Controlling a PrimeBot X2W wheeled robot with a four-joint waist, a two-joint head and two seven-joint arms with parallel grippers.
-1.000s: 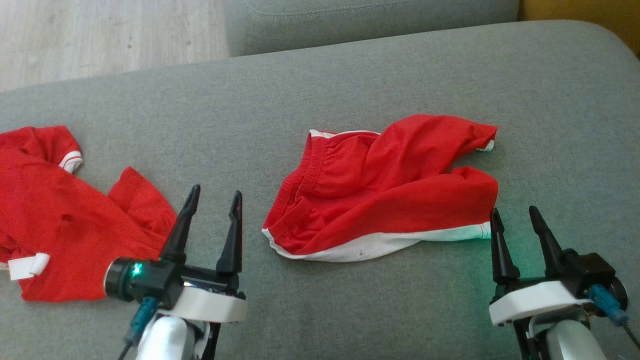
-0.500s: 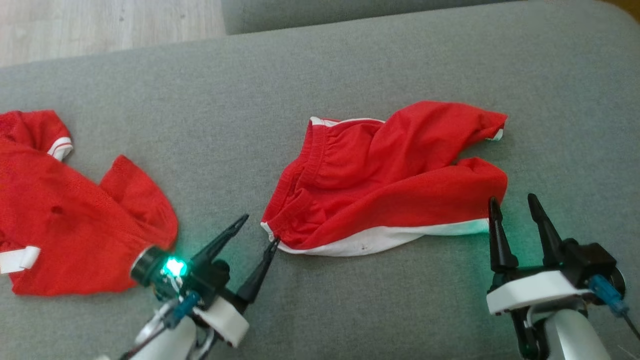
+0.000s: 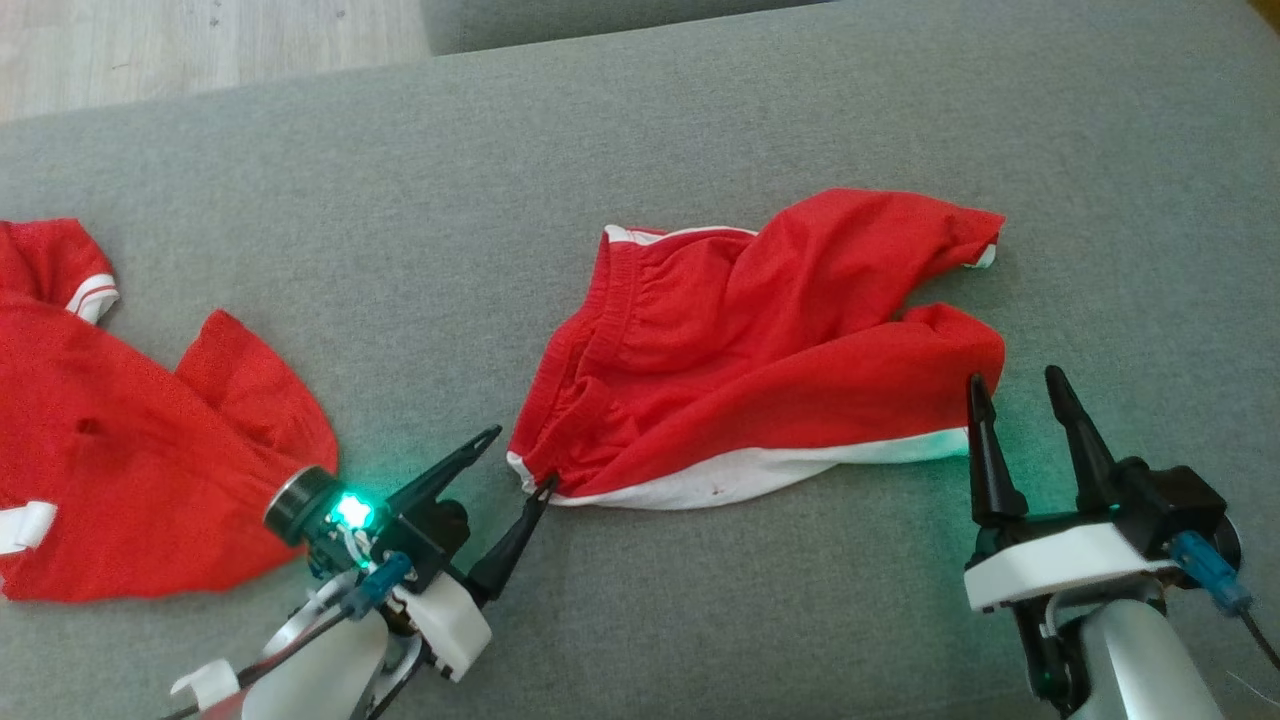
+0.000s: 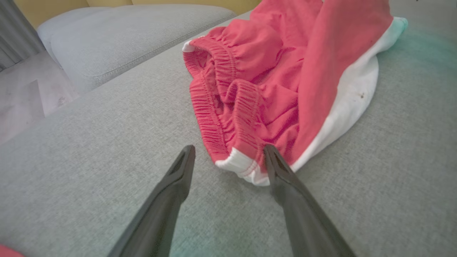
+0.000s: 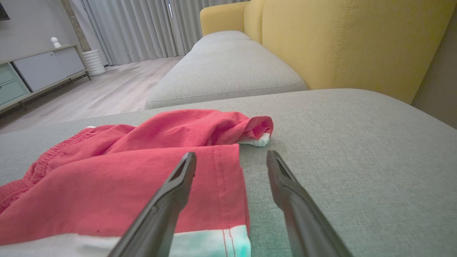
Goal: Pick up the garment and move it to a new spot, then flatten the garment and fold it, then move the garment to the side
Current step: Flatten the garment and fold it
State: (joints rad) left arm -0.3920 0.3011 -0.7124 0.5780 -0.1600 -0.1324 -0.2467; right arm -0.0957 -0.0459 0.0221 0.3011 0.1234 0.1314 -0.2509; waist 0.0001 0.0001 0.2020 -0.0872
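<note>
Head view: the red shorts (image 3: pixel 760 340) are lying crumpled at the middle of the grey sofa cushion (image 3: pixel 640 120), well apart from a second red garment (image 3: pixel 130 450) on the left. The left gripper (image 3: pixel 522 457) is standing at the waistband corner and the right gripper (image 3: pixel 1013 374) at the leg hem, both with jaws spread. Left wrist view: one finger is sitting at the white-trimmed corner. Right wrist view: the jaws are straddling the hem edge, gripping nothing.

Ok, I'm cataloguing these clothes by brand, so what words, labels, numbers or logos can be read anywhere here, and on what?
No text can be read anywhere.
The red shorts show plain cloth, white trim and an elastic waistband, with no print.
The other red garment has a white strip that looks blank, though it is too small to be sure.
The grey sofa cushion bears no text.
</note>
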